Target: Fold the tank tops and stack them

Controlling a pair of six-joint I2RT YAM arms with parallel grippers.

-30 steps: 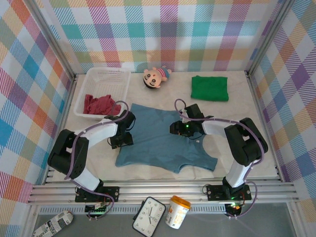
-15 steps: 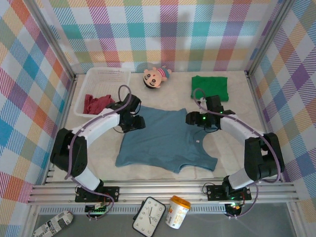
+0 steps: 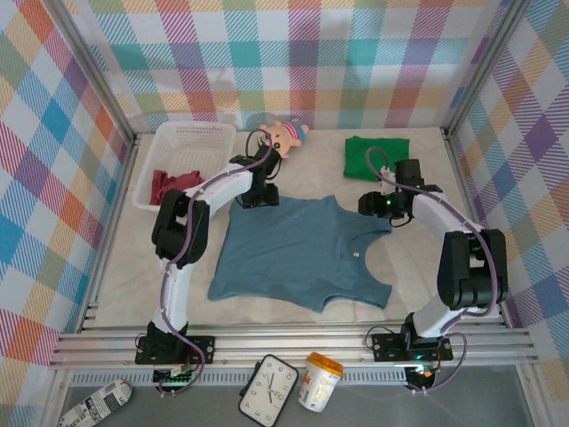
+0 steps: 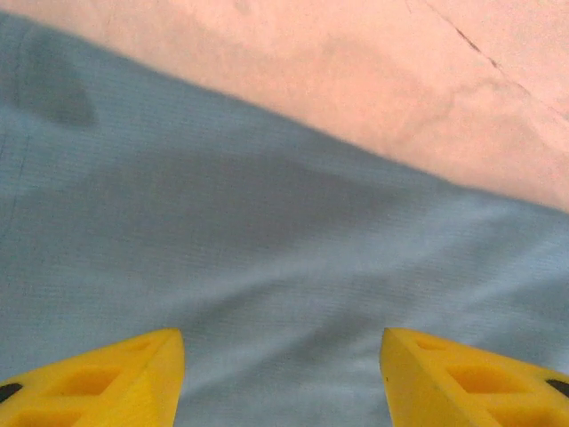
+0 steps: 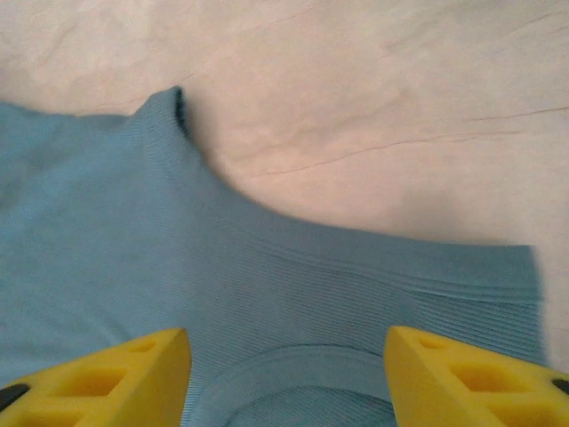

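- Top view: the blue-grey top point(image 3: 302, 253) lies flat on the middle of the tabletop point(image 3: 416, 280). The green top point(image 3: 378, 158) lies folded at the far right. The red top point(image 3: 173, 185) lies bunched in the basket point(image 3: 191, 133) at the far left, and the doll point(image 3: 283, 135) lies just beside the basket. The left arm point(image 3: 222, 182) reaches the blue-grey top's far left corner. The right arm point(image 3: 436, 209) reaches its far right corner.
- Left wrist view: the left fingers point(image 4: 116, 378) stand apart, released, over flat blue-grey cloth near its edge.
- Right wrist view: the right fingers point(image 5: 462, 374) stand apart, released, over the top's ribbed edge.
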